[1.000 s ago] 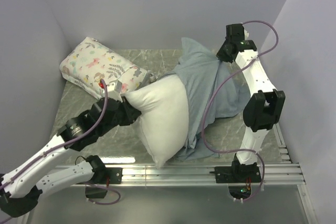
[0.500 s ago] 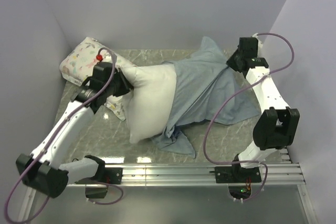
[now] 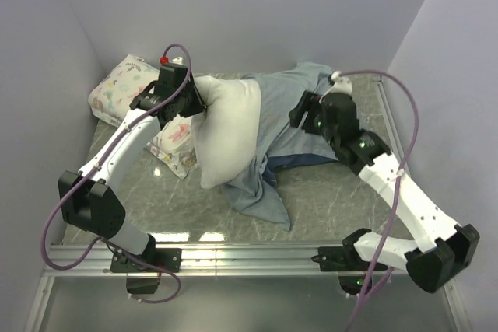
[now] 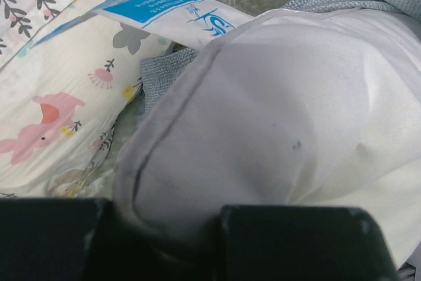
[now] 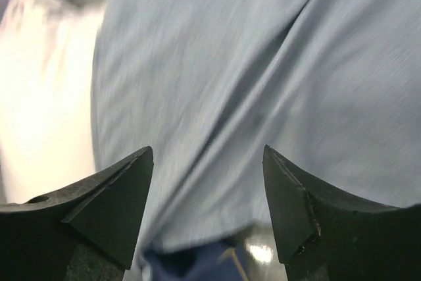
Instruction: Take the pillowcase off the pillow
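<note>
— How many tools, holding what?
— Two. The left tool (image 4: 164, 231) is clamped on a corner of the one pillow (image 4: 283, 116). The right tool (image 5: 207, 156) gapes wide and empty, with the one pillowcase (image 5: 250, 64) just ahead of it.
— Any writing?
— One blue tag (image 4: 164, 4), ahead-left of the left tool by the one floral pillow (image 4: 59, 90); its script is unreadable.

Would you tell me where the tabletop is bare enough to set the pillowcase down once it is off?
Two bare patches lie along the front rail: one between the left arm and the pillow, one between the pillowcase and the right arm. The rear left is crowded: the floral pillow, the left hand and the pillow meet there.
</note>
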You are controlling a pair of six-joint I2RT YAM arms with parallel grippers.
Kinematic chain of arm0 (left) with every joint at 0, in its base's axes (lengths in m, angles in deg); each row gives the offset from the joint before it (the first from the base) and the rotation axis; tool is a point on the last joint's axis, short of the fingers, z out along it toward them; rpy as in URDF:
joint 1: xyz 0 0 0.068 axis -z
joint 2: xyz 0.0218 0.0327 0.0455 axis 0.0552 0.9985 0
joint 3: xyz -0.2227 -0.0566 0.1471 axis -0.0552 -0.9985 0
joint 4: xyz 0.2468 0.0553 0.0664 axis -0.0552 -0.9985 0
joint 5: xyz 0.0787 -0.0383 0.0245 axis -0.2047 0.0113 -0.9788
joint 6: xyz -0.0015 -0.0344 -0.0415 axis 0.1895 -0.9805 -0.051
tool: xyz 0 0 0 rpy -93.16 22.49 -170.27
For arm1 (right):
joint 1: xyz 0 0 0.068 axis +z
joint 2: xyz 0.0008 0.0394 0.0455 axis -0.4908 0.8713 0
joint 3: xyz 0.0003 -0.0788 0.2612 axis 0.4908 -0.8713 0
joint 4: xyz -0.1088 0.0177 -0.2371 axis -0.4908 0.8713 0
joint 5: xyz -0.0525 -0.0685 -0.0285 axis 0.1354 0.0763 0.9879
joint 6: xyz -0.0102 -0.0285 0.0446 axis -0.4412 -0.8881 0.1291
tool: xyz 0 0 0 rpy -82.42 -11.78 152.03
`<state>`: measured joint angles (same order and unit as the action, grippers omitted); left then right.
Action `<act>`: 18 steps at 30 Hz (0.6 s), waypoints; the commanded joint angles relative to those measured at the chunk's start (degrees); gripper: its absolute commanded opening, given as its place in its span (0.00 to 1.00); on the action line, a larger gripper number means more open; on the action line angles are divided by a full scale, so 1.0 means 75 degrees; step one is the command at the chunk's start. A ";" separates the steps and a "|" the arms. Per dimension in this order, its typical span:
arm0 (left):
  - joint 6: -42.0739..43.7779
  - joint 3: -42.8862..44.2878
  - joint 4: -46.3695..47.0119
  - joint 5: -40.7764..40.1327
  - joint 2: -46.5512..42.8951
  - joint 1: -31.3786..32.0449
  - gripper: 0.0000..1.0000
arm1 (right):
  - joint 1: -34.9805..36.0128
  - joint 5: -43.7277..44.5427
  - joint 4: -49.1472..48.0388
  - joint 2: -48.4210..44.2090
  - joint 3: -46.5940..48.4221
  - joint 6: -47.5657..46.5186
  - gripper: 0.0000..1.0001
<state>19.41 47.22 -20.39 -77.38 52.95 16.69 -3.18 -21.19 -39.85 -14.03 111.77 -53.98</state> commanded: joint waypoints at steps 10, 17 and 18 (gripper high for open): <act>-0.0007 0.0813 0.0525 0.0132 0.0039 0.0001 0.09 | 0.2480 0.0713 -0.1729 -0.0683 -0.2098 -0.0007 0.80; -0.0007 0.0976 0.0467 0.0167 -0.0078 0.0001 0.06 | 0.2774 0.1323 -0.1811 0.0090 -0.2132 0.0169 0.68; 0.0016 0.1012 0.0444 0.0167 -0.0101 0.0001 0.06 | 0.2774 0.1381 -0.1823 0.0183 -0.2167 0.0180 0.64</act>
<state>19.43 50.24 -21.44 -75.83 54.16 16.73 17.41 -14.99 -50.75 -14.38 94.99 -53.09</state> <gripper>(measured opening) 0.178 0.672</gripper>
